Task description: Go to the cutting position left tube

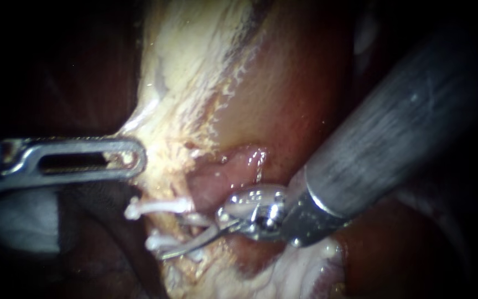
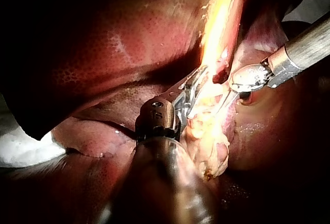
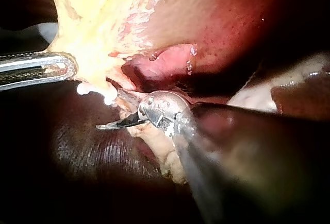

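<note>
My left instrument (image 1: 131, 159) comes in from the left, its slotted jaws shut on the pale edge of the gallbladder (image 1: 195, 83) and holding it taut. My right instrument (image 1: 173, 237) reaches down from the upper right. Its thin curved blades stand slightly open and point left across a pale tube (image 1: 197, 220). The tube carries two white clips, one (image 1: 156, 207) above the blades and another (image 1: 159, 242) at their tips. In the right wrist view the blades (image 3: 100, 126) lie just below the clips (image 3: 95, 89). The left wrist view shows them (image 2: 216, 112) beside my left jaws (image 2: 195, 87).
Dark red liver (image 1: 405, 243) lies under the right shaft, and more of it (image 2: 103, 38) is in the left wrist view. A pink fold of tissue (image 1: 222, 177) sits just above the right instrument's wrist. Fatty yellow-white tissue (image 1: 261, 277) hangs below the blades.
</note>
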Robot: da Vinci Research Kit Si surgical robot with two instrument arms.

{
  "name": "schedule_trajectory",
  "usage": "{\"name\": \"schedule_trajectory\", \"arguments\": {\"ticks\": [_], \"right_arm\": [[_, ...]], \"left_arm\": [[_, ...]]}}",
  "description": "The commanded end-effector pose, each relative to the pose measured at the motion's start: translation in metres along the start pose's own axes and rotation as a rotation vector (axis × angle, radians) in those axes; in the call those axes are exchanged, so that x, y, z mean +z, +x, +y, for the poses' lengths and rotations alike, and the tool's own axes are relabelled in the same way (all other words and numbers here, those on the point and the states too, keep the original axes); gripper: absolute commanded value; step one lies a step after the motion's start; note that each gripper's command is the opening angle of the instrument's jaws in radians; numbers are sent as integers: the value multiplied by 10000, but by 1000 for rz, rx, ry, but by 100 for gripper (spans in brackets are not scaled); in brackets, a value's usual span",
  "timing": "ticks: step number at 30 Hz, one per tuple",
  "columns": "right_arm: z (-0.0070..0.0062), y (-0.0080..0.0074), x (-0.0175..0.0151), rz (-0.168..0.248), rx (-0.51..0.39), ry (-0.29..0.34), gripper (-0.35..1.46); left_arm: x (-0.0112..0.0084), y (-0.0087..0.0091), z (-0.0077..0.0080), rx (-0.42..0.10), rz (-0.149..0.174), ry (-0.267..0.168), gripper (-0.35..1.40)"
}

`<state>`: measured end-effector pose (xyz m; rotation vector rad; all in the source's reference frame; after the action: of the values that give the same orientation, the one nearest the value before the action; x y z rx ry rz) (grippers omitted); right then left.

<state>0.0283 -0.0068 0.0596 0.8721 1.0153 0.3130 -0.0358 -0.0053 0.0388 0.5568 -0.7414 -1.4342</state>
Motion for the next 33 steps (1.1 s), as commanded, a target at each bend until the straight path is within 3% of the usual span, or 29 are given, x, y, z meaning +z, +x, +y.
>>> {"name": "schedule_trajectory", "arguments": {"ticks": [1, 17, 26, 33], "right_arm": [[0, 0, 1, 5, -1, 8, 135], [-5, 4, 14, 45, -13, 92, 136], [-6, 6, 34, 43, -37, 145, 133], [-2, 8, 44, 43, -22, 146, 130]], "left_arm": [[0, 0, 0, 0, 0, 0, -35], [1, 0, 1, 0, 0, 0, -35], [2, 0, 1, 1, 0, 0, -35], [2, 0, 1, 1, 0, 0, -35]]}}
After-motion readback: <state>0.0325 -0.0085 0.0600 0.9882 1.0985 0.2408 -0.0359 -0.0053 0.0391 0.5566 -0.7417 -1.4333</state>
